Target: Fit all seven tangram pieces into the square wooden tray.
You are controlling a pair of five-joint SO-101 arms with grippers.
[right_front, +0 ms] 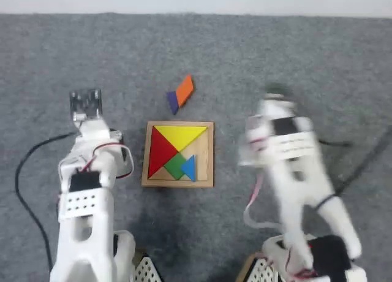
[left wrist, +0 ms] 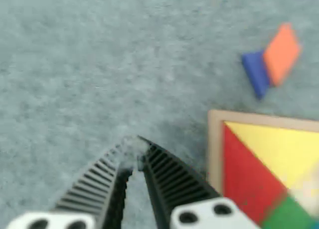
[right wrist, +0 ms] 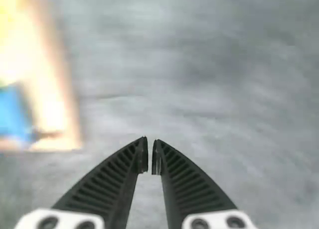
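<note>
The square wooden tray [right_front: 209, 153] lies at the table's middle and holds a yellow triangle [right_front: 179, 135], a red triangle [right_front: 161, 152], a green piece [right_front: 175, 166] and a blue triangle [right_front: 189, 167]. An orange piece [right_front: 185, 89] and a dark blue piece [right_front: 173, 100] lie together on the carpet beyond the tray. My left gripper [left wrist: 138, 150] is shut and empty over bare carpet left of the tray [left wrist: 215, 139]. My right gripper [right wrist: 149, 149] is shut and empty over carpet right of the tray; that arm [right_front: 282, 135] looks blurred.
Grey carpet [right_front: 306, 55] covers the whole table. Cables [right_front: 24, 171] trail from both arms near the front. The arm bases [right_front: 141, 266] stand at the near edge.
</note>
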